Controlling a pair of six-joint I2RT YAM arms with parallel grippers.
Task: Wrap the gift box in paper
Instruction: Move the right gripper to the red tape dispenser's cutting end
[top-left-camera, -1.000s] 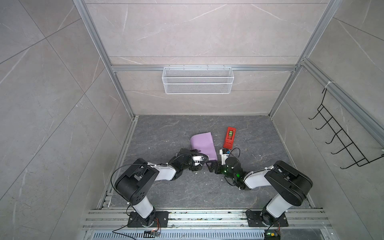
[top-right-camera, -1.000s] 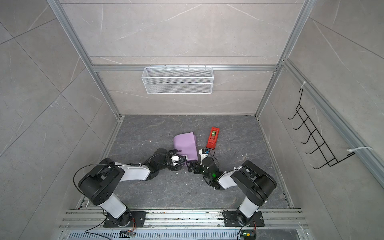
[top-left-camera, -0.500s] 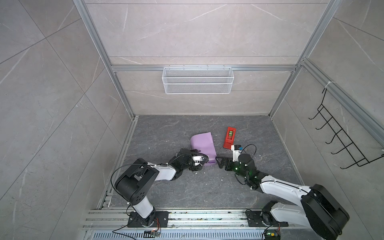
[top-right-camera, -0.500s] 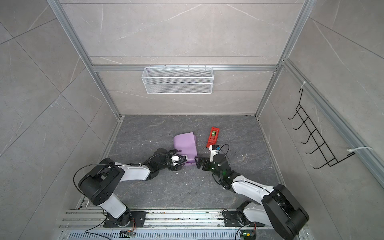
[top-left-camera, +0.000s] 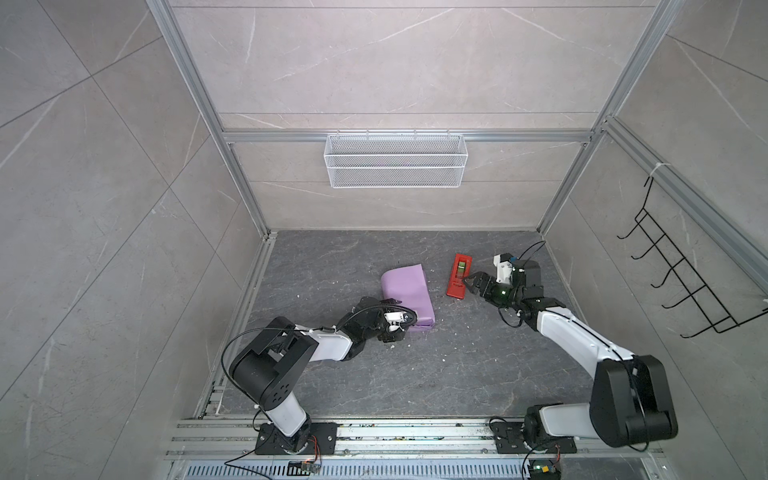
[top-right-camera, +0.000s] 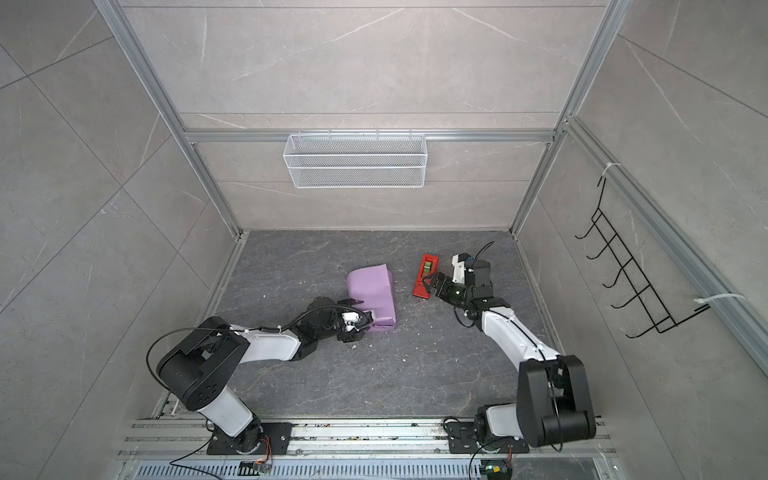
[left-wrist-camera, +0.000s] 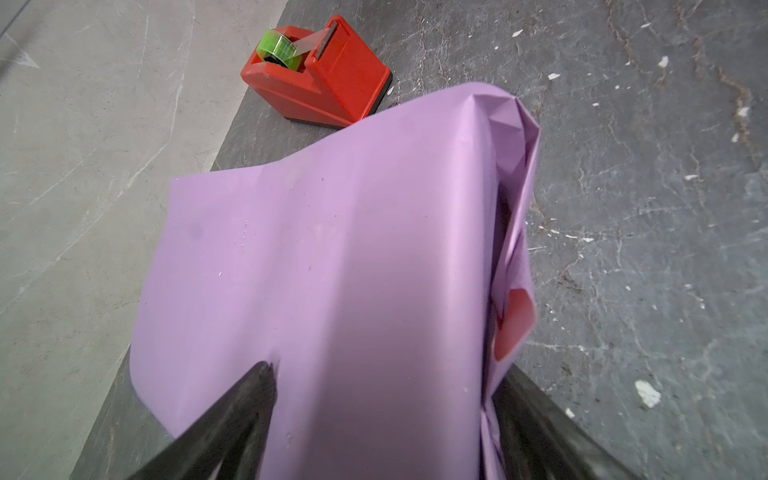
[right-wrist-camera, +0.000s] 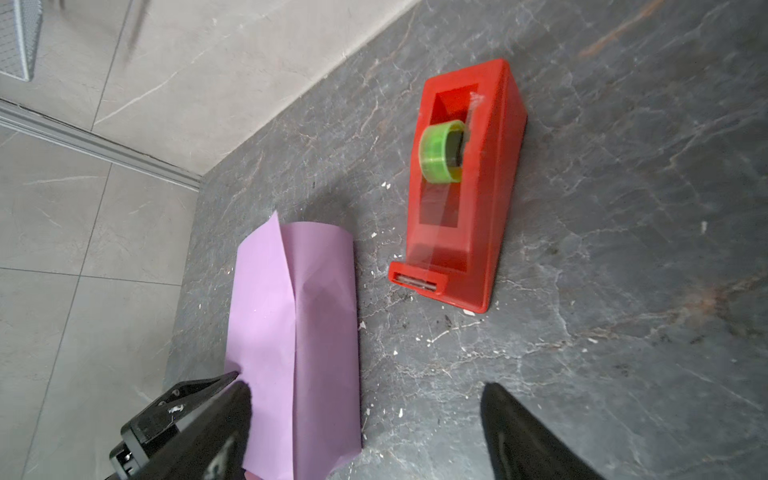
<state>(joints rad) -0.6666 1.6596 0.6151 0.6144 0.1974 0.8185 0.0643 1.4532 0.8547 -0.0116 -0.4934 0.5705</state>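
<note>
The paper (top-left-camera: 405, 293) lies lilac side out, folded into a long bundle at the middle of the bench (top-left-camera: 374, 382), running from near to far. The box shows nowhere. Judging by the bundle's bulk it sits inside the fold, though I cannot confirm that.

The left fingers (left-wrist-camera: 245, 411) grasp the bundle's near end along its length. One presses a dimple into the top sheet, and the other sits against the end where a patch of the pink face curls out. That clamp seems meant to stop the overlap springing open, since no tape shows on it and the far end looks only loosely folded.

Just right of the bundle, apart from it, stands the red dispenser (top-left-camera: 458, 276) with its cutter at the near end. The right fingers (right-wrist-camera: 523, 432) are released, with only bare bench between them. They are poised beside that cutter end, likely to draw a strip for the seam.

As for holders, the dispenser's well carries a green tape roll (right-wrist-camera: 441, 151), its clear strip running to the cutter. The wire basket (top-left-camera: 395, 166) on the far wall shows nothing inside. The hook rack (top-left-camera: 685, 270) on the right wall is bare.
</note>
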